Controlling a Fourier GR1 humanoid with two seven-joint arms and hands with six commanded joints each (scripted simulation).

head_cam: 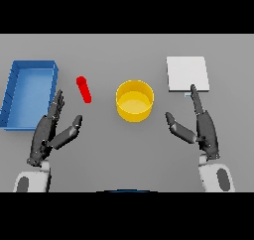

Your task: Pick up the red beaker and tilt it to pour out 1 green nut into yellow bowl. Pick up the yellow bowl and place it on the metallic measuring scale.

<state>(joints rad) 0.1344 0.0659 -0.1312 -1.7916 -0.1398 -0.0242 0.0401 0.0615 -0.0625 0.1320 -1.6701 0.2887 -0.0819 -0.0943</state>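
Red beaker (84, 89) is being seen standing upright on the grey table (99, 150). No green nut can be made out.

From the left hand (49, 131) the beaker is standing at roughly 1 o'clock, near but apart, just beyond the fingertips. That hand is being held slack, fingers straight, thumb spread, nothing grasped. It is judged the nearer hand by a clear margin, so the pick-up is likely falling to it; a grasp across the beaker's short axis would be called for.

Yellow bowl (134, 101) is sitting at 3 o'clock of the beaker, near, not touching. Blue tray (15, 92) is lying at 9 o'clock of the beaker.

Metallic measuring scale (187, 74) is being seen at 2 o'clock of the bowl. Right hand (203, 130) is resting at 6 o'clock of the scale, fingers extended, empty, one fingertip reaching the scale's near edge.
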